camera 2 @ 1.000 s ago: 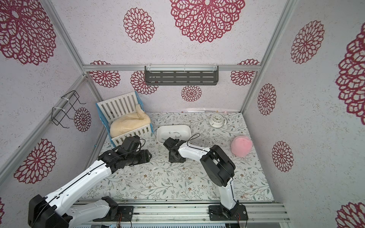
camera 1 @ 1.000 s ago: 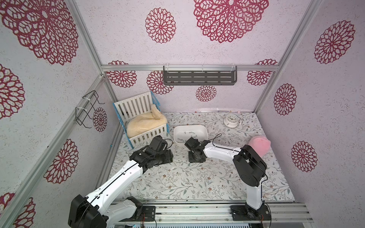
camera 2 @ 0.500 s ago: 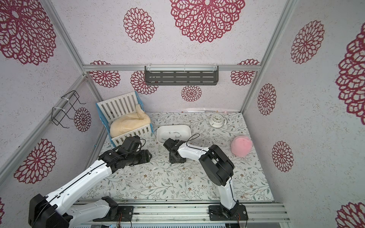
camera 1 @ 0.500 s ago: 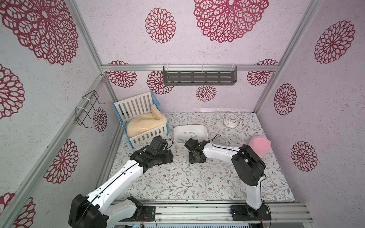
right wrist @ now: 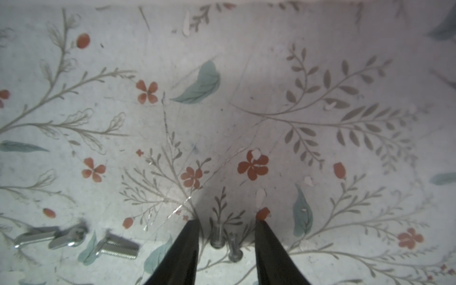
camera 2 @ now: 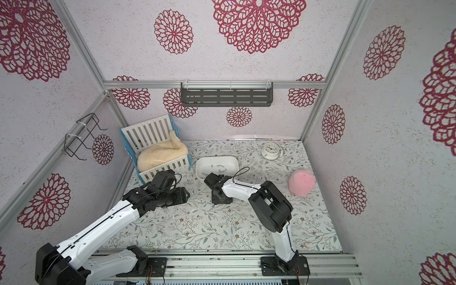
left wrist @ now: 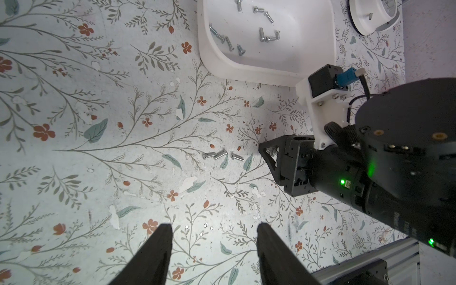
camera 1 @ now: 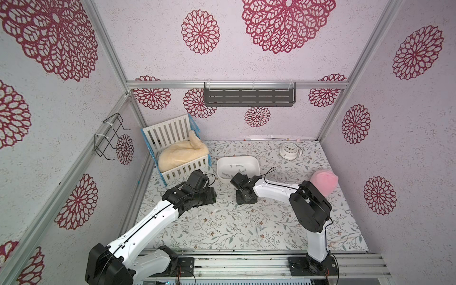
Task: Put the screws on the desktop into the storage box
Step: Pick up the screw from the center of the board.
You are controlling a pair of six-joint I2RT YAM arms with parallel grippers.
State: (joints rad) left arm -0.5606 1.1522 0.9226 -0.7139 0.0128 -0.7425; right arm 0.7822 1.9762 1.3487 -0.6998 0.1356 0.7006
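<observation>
Set low on the desktop [right wrist: 320, 61] with the right gripper [right wrist: 227, 222] part open around two screws [right wrist: 218, 240], seemingly ready to pinch them for the storage box [camera 1: 249, 164] at twelve o'clock, and with the left gripper [left wrist: 214, 225] open, empty, back for room.

Pale walls [camera 1: 153, 56] printed with crimson rosettes [camera 1: 200, 31] close in on three sides, framed by aluminium posts [camera 1: 106, 47]. A dark grey slotted shelf [camera 1: 249, 97] hangs on the far crossbar [camera 1: 172, 84]; a black wire rack [camera 1: 109, 135] is tied to the left rail [camera 1: 74, 167]. Far left stands a white slatted crib [camera 1: 170, 133] holding cream fleece [camera 1: 182, 154], far right a white clock [camera 1: 289, 150], a pink fluffy ball [camera 1: 323, 182] by the right wall. Light is even
</observation>
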